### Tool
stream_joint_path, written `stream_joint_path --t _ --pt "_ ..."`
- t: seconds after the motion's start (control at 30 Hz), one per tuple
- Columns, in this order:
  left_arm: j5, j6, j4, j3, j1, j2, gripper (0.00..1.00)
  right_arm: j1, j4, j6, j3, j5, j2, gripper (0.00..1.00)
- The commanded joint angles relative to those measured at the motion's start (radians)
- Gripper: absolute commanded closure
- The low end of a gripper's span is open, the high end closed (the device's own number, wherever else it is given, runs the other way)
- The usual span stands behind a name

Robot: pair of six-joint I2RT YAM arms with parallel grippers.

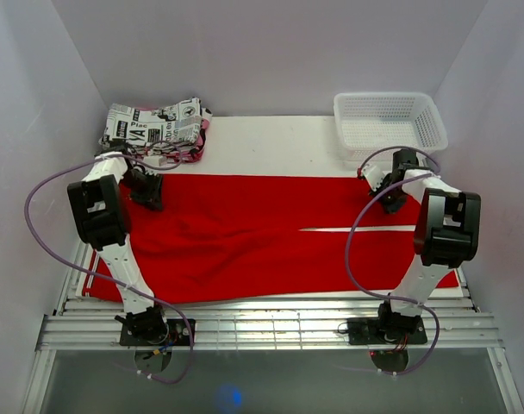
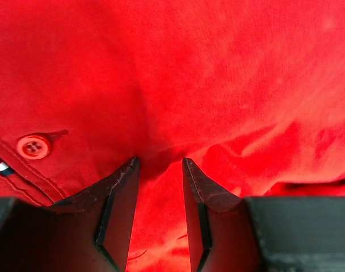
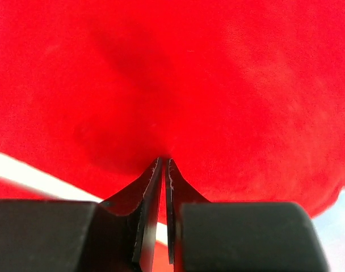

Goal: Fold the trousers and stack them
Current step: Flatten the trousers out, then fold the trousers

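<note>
The red trousers [image 1: 245, 233] lie spread flat across the table, waist to the left and two legs running right with a thin slit between them. My left gripper [image 1: 148, 191] is pressed down on the far waist corner. In its wrist view the gripper [image 2: 159, 160] stands open, with a ridge of the trousers [image 2: 218, 73] bulging between the fingertips and a red button [image 2: 33, 146] to the left. My right gripper [image 1: 391, 198] is at the far leg's end. There the gripper [image 3: 164, 158] is almost shut, just above the trousers [image 3: 189, 73].
A folded black-and-white newspaper-print garment [image 1: 154, 125] lies at the back left, just behind the left arm. A white mesh basket [image 1: 389, 122] stands at the back right. White walls close in both sides.
</note>
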Motion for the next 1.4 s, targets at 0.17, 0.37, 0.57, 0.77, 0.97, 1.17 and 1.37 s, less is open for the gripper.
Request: stream_joint_path --t 0.17,0.37,0.57,0.77,0.97,1.17,1.37 --pt "-0.01 0.175 -0.173 0.046 0.01 -0.068 0.49 -0.03 -0.367 -0.148 0.196 -0.141 -0.023 0.68" --pt "0.03 0.201 -0.179 0.15 0.011 -0.083 0.42 -0.104 -0.583 -0.243 0.66 -0.157 0.165 0.12" --pt "0.085 0.149 -0.176 0.21 0.01 -0.097 0.4 -0.148 -0.583 -0.355 0.819 -0.131 0.311 0.13" --pt "0.107 0.059 -0.139 0.216 0.01 -0.132 0.4 -0.173 -0.423 -0.403 0.779 -0.114 0.361 0.21" --pt "0.065 0.023 -0.135 0.215 0.01 -0.154 0.4 -0.184 -0.298 -0.407 0.719 -0.118 0.423 0.16" --pt "0.026 0.0 -0.128 0.238 0.016 -0.172 0.4 -0.188 -0.399 -0.41 0.665 -0.169 0.467 0.2" --pt "0.038 -0.02 -0.132 0.256 0.039 -0.175 0.41 -0.202 -0.505 -0.461 0.465 -0.169 0.413 0.14"
